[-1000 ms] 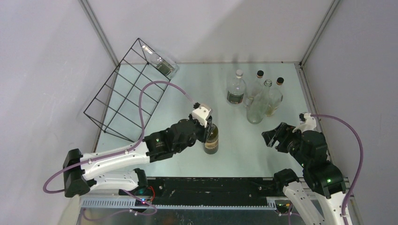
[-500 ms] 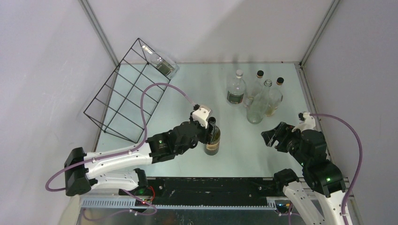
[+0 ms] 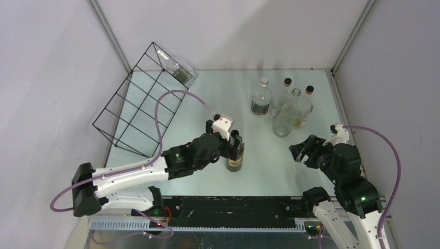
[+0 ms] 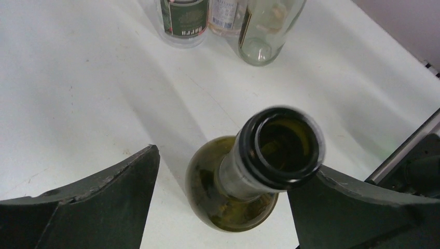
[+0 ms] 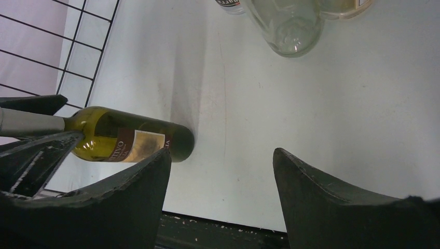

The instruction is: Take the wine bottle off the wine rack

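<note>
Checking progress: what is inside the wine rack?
One clear bottle lies in the wine rack's far upper corner. The other cells look empty. The thin wires cover nothing, but the bottle's contents are too small to tell.

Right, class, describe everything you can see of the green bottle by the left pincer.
The green bottle is dark olive glass, with an open, uncorked mouth, a narrow neck and a brown-and-cream label. It stands upright on the white table. The left pincer is open, its fingers flanking the neck; whether they touch it is unclear.
</note>
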Controlling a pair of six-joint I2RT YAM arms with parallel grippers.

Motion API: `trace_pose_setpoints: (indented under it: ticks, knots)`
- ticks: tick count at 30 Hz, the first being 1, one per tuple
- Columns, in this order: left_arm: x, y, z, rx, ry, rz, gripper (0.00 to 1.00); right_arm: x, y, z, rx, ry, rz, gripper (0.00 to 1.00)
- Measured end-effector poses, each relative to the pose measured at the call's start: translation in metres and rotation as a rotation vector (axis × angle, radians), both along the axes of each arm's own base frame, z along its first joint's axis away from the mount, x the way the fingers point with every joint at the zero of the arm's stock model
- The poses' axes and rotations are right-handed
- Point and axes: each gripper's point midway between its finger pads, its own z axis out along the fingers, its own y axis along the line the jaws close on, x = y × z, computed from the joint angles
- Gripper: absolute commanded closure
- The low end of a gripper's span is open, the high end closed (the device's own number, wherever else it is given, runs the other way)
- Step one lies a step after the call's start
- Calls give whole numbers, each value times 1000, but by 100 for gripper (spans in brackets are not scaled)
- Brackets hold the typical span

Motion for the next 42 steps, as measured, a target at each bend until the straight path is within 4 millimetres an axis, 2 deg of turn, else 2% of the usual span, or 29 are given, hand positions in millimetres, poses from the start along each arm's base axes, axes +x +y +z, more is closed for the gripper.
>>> trace_pose_setpoints:
  ticks: [3,9,13,16,18,19,21,24,27,33,37,42]
  knots:
    - [1,-2,16,-15,-6,-3,2,0,0,0,0,-2,-1,24]
    - [-1,-13,74,-110,-42,-38,0,1,0,0,-1,-2,-1,22]
    - [-2,-9,106,-140,-68,-51,0,2,4,4,-1,-20,25,20]
    - [8,6,126,-168,-70,-43,0,3,12,12,8,-59,76,19]
    - [27,28,137,-187,-69,5,0,4,19,20,16,-93,122,18]
    - [41,46,140,-190,-69,51,0,4,24,24,23,-111,144,17]
    - [63,80,139,-182,-66,147,0,4,33,31,35,-138,194,17]
    - [74,114,134,-160,-49,227,0,3,55,41,46,-169,303,17]
    - [72,142,124,-142,-30,274,0,0,80,49,33,-199,411,17]
    - [57,195,93,-86,5,382,2,-11,146,59,-72,-276,617,16]
    - [46,213,74,-34,28,417,2,-9,190,56,-180,-328,670,16]
    - [33,226,59,25,39,431,2,11,212,29,-304,-312,630,17]
